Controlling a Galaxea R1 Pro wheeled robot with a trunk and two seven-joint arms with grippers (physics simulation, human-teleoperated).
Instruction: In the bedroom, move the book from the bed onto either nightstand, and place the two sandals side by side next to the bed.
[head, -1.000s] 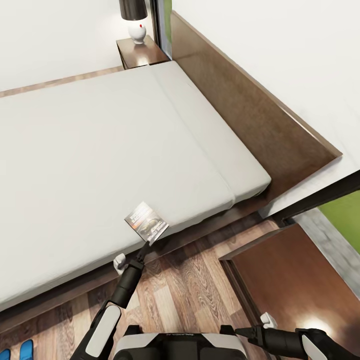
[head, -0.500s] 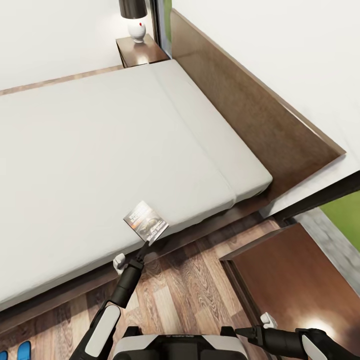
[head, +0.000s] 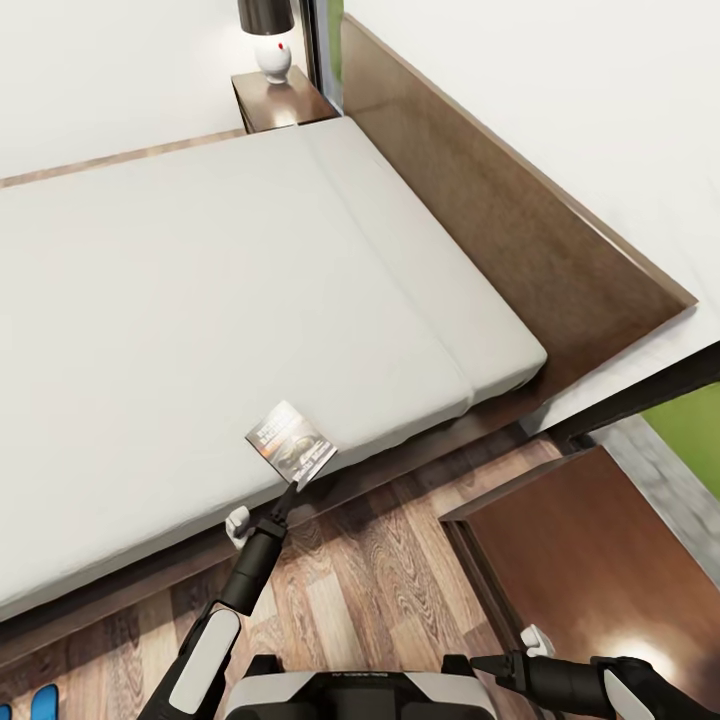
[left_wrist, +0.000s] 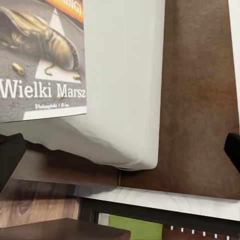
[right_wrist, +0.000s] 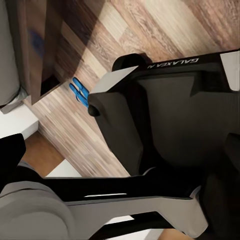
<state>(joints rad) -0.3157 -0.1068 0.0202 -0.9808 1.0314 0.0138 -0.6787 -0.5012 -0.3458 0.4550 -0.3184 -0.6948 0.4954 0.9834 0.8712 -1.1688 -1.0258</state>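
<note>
Reaching over the bed (head: 200, 300) edge, my left gripper (head: 291, 488) touched the book (head: 290, 445), jaws spread wide; my right gripper's (head: 480, 663) opening I couldn't tell.

The book (head: 291, 444) is seen lying on the bed (head: 200, 300) at its near edge; sandals (right_wrist: 79, 92) are laid on the floor (head: 380, 560).

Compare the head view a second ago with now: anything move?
Only the camera: the whole view has drifted slightly, so the sandals sit lower at the frame's edge. The left gripper stays at the book near the bed edge, the right gripper low by the near nightstand. No grasp or release.
</note>
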